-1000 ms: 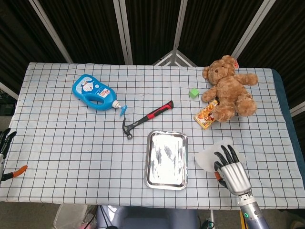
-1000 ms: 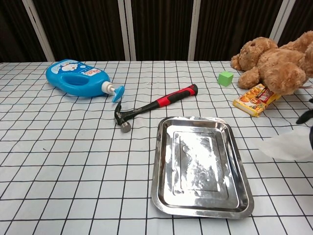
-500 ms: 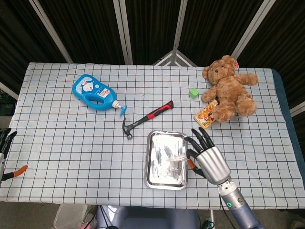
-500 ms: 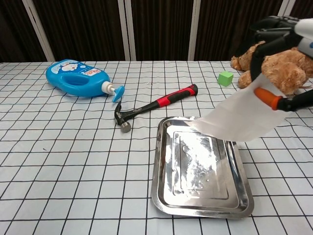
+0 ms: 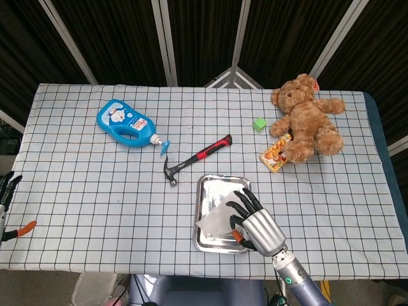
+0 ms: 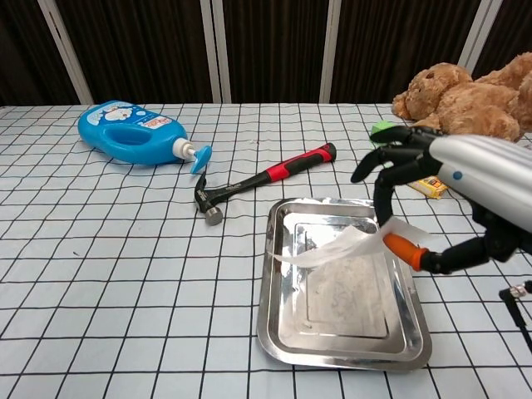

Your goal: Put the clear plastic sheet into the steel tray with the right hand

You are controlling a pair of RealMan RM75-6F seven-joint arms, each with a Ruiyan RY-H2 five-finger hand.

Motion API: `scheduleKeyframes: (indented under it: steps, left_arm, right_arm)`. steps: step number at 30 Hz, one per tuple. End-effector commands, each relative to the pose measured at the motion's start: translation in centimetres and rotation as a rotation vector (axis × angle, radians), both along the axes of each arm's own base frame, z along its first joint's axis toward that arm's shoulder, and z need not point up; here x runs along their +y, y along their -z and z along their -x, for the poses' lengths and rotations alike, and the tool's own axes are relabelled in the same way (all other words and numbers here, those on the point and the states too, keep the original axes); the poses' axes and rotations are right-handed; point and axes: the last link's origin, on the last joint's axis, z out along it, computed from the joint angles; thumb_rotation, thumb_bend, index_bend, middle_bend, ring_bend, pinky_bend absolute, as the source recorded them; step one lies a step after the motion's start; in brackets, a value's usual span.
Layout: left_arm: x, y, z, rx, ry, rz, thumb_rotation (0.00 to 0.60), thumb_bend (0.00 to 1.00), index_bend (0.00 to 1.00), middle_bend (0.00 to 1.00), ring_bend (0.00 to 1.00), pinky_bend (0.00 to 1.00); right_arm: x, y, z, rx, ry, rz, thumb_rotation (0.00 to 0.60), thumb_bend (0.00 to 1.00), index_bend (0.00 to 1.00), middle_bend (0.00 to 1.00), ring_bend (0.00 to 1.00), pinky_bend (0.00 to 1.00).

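Note:
The steel tray (image 5: 220, 189) lies near the table's front edge, right of centre. My right hand (image 5: 257, 227) hovers over the tray's right half and pinches the clear plastic sheet (image 5: 215, 224) between thumb and fingers. In the chest view the sheet (image 6: 347, 248) droops leftward from the right hand (image 6: 453, 179) and sags down into the tray (image 6: 268, 287), over its middle. My left hand (image 5: 7, 189) shows only as dark fingers at the far left edge of the head view, apart and holding nothing.
A red-handled hammer (image 5: 194, 158) lies just behind the tray. A blue detergent bottle (image 5: 124, 122) is at the back left. A brown teddy bear (image 5: 307, 121), a snack packet (image 5: 275, 155) and a green cube (image 5: 259, 123) sit at the back right.
My right hand lifted the sheet off the table right of the tray and carried it left and down. The sheet now hangs into the tray.

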Motion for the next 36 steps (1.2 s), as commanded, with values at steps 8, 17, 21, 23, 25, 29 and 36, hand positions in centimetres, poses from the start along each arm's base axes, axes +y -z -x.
scheduleKeyframes:
  steps: [8, 17, 21, 23, 25, 29, 36]
  left_arm:
    - [-0.1, 0.0, 0.0, 0.007, -0.002, -0.004, 0.6, 0.0, 0.0, 0.0, 0.0, 0.0]
    - [0.0, 0.1, 0.1, 0.008, -0.009, -0.002, 0.6, 0.0, 0.0, 0.0, 0.0, 0.0]
    - [0.0, 0.0, 0.1, 0.008, -0.007, -0.003, 0.6, 0.0, 0.0, 0.0, 0.0, 0.0]
    - [0.0, 0.0, 0.1, 0.008, -0.006, -0.003, 0.6, 0.0, 0.0, 0.0, 0.0, 0.0]
    - [0.0, 0.0, 0.1, 0.008, -0.007, -0.003, 0.6, 0.0, 0.0, 0.0, 0.0, 0.0]
    - [0.0, 0.1, 0.0, 0.008, -0.008, -0.004, 0.6, 0.0, 0.0, 0.0, 0.0, 0.0]
    - [0.0, 0.1, 0.1, 0.008, -0.014, -0.006, 0.6, 0.0, 0.0, 0.0, 0.0, 0.0]
  right_arm:
    - [-1.7, 1.5, 2.5, 0.067, -0.034, -0.103, 0.6, 0.49, 0.66, 0.27, 0.06, 0.0]
    - [-0.7, 3.0, 0.8, 0.021, -0.158, -0.205, 0.6, 0.49, 0.67, 0.29, 0.06, 0.0]
    - [0.0, 3.3, 0.9, 0.016, -0.198, -0.223, 0.6, 0.49, 0.67, 0.29, 0.06, 0.0]
    - [0.0, 3.3, 1.1, 0.015, -0.209, -0.225, 0.6, 0.49, 0.67, 0.29, 0.06, 0.0]
    - [-0.1, 3.3, 1.1, 0.01, -0.215, -0.225, 0.6, 0.49, 0.67, 0.29, 0.06, 0.0]
    - [-0.8, 3.5, 1.2, 0.007, -0.213, -0.215, 0.6, 0.49, 0.67, 0.29, 0.06, 0.0]
    - [-2.7, 3.7, 1.5, 0.029, -0.193, -0.19, 0.6, 0.49, 0.67, 0.29, 0.06, 0.0]
